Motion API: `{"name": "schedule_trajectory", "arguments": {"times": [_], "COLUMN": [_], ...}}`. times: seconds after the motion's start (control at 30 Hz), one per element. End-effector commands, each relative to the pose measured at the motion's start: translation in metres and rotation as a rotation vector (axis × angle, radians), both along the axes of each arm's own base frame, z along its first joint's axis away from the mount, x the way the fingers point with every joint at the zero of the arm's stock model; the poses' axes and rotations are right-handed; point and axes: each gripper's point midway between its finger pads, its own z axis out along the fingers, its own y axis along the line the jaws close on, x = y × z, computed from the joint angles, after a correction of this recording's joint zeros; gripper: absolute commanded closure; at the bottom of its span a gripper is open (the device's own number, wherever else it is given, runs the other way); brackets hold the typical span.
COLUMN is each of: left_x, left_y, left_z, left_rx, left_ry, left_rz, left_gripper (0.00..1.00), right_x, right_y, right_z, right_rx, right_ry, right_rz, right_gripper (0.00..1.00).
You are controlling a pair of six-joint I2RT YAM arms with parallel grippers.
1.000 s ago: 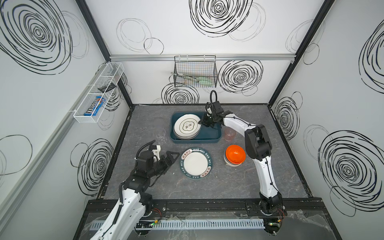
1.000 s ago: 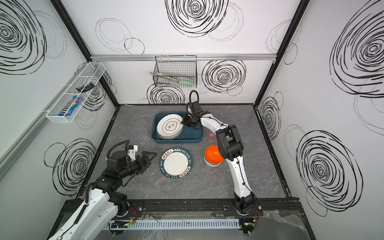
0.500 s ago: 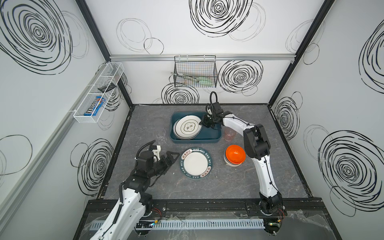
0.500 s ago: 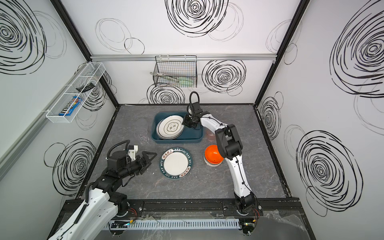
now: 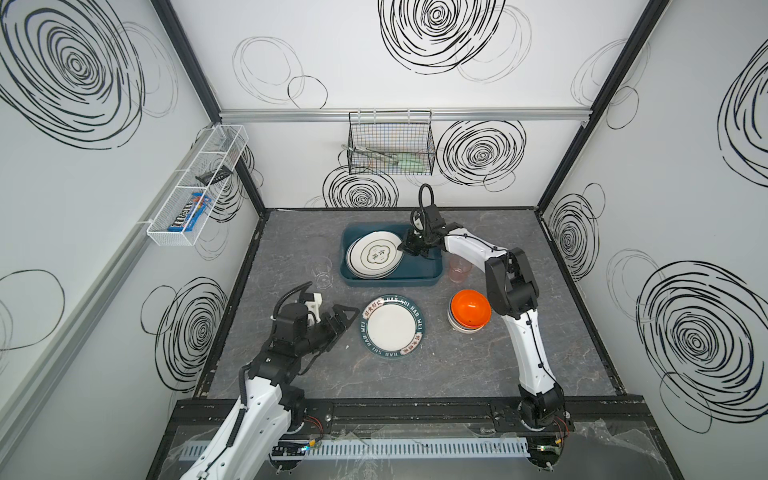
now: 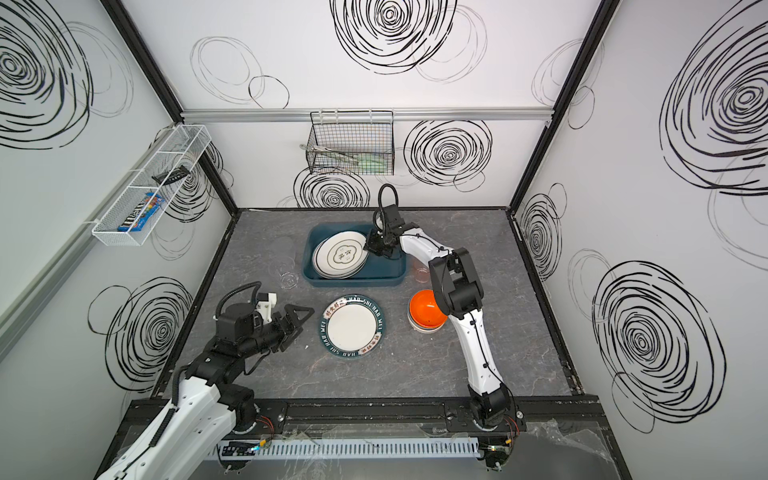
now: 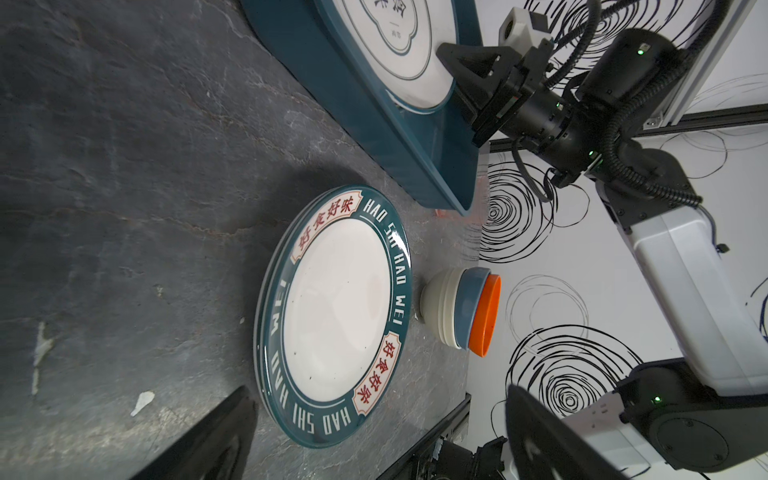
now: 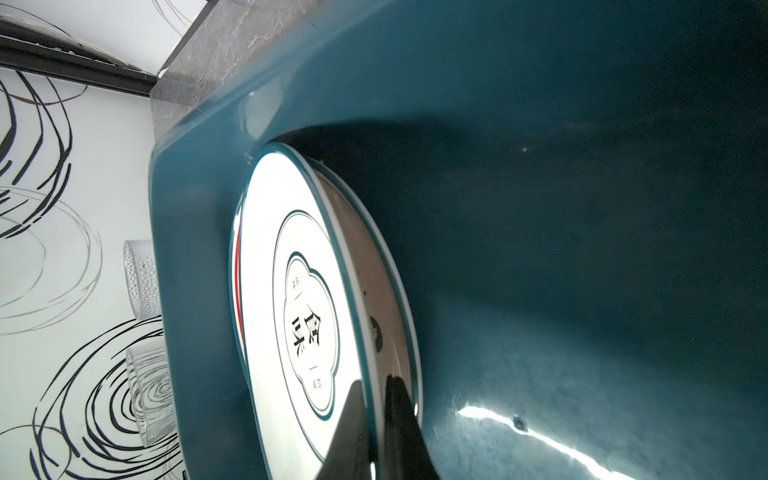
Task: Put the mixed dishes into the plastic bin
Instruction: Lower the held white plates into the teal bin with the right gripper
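Right jaws clamp plate [image 8: 266, 291] rim, tumbler [image 6: 421, 274] half-hidden

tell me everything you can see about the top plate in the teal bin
The top plate is round, glossy white, ceramic-looking, with thin dark-green rings and a lobed outline around black characters at its centre. It sits face up on other plates in the left part of the bin, its right edge apparently tilted up off them. The right pincer is shut on that edge, one finger above, one below.
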Motion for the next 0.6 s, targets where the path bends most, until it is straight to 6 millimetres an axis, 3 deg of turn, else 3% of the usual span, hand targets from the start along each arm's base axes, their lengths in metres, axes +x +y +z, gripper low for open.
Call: {"name": "schedule_trajectory", "arguments": {"times": [0.0,0.13,0.57], "left_x": [0.002,0.002,0.002], "left_y": [0.001,0.001,0.001], "left_z": [0.002,0.002,-0.001], "left_rx": [-0.005,-0.009,-0.017], "left_ry": [-0.022,-0.023,-0.019], "left_rz": [0.003,0.004,0.005], "left_gripper": [0.04,0.04,0.04], "right_x": [0.004,0.002,0.0], "right_y": [0.009,0.005,-0.008], "right_z": [0.007,0.002,-0.007], "right_rx": [0.014,-0.028,-0.131], "right_ry": [-0.009,-0.006,-0.02], "right_rz": [0.011,0.009,0.0], "right_gripper": [0.85,0.76,0.78]}}
